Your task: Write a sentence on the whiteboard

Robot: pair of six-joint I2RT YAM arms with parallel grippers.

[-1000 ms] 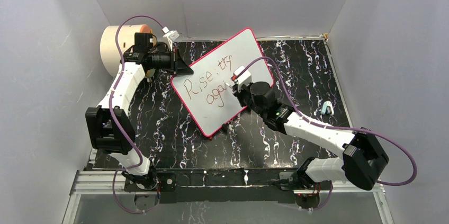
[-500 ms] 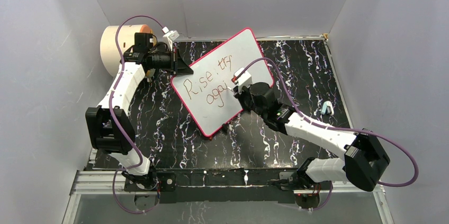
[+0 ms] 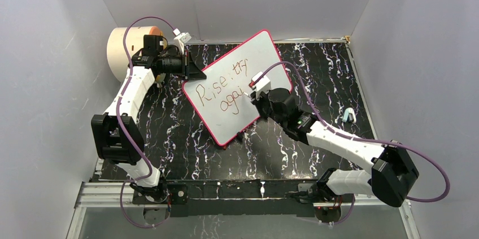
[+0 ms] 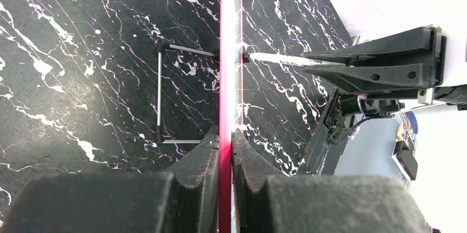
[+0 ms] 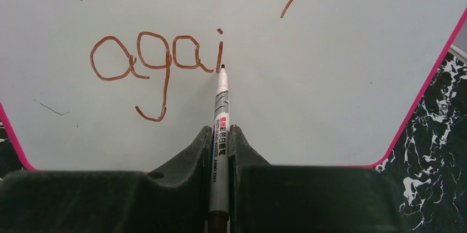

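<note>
The whiteboard (image 3: 237, 89) stands tilted on the black marble table, its pink-red rim (image 4: 226, 68) seen edge-on in the left wrist view. My left gripper (image 4: 224, 136) is shut on that rim at the board's left corner (image 3: 195, 72). The sentence (image 3: 223, 95) reads "Rise, try" above "agai" (image 5: 154, 62) in reddish-brown strokes. My right gripper (image 5: 220, 134) is shut on a grey marker (image 5: 221, 112). The marker's tip is right by the foot of the "i". In the top view the right gripper (image 3: 255, 89) is at the board's right half.
A cream cylinder with an orange face (image 3: 127, 50) stands at the back left behind the left arm. A small pale blue object (image 3: 348, 116) lies near the right wall. A thin wire stand (image 4: 159, 95) rests behind the board. Grey walls close in three sides.
The right arm's elbow has drifted right and down while its wrist stays at the board near the end of "agai". The left arm and board have not moved.
</note>
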